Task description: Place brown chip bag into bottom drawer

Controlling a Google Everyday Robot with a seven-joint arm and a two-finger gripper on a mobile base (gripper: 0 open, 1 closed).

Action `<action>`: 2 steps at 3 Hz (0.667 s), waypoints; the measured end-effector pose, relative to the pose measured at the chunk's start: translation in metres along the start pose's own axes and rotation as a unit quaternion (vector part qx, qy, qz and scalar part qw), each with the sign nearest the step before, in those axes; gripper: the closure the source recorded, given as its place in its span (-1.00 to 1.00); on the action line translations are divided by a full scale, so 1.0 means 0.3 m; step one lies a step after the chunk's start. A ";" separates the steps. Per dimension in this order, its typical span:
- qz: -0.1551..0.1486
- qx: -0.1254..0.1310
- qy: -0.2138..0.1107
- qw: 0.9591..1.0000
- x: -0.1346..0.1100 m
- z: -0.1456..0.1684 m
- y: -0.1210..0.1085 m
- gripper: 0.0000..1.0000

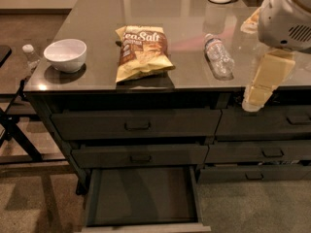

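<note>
At the far left a small capped bottle point(30, 55) stands off the bench point(92, 18), beyond its left edge. On the bench, a white bowl point(65, 55) sits near the front-left corner. The brown chip bag point(142, 52) lies flat right of it, well apart, its lower end close to the front edge. Below, the bottom drawer point(142, 195) is pulled out, its bare floor open from above. A clear water bottle point(218, 59) lies on its side further right. The gripper point(253, 101) hangs at the far right, out past the bench's front edge and well away from the bag; it is spread wide open.
</note>
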State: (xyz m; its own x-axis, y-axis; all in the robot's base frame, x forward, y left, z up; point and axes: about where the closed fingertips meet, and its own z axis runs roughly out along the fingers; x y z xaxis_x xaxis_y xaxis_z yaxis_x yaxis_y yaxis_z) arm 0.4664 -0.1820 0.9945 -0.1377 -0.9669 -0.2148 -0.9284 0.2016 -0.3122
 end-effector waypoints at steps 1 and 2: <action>-0.021 0.005 -0.014 1.000 -0.071 0.042 -0.027 -1.00; -0.054 0.007 -0.031 0.998 -0.185 0.120 -0.068 -1.00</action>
State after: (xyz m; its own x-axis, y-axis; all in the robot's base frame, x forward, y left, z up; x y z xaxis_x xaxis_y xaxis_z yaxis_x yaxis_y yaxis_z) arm 0.5054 -0.1268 0.9794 -0.0145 -0.9717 -0.2359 -0.9319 0.0987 -0.3490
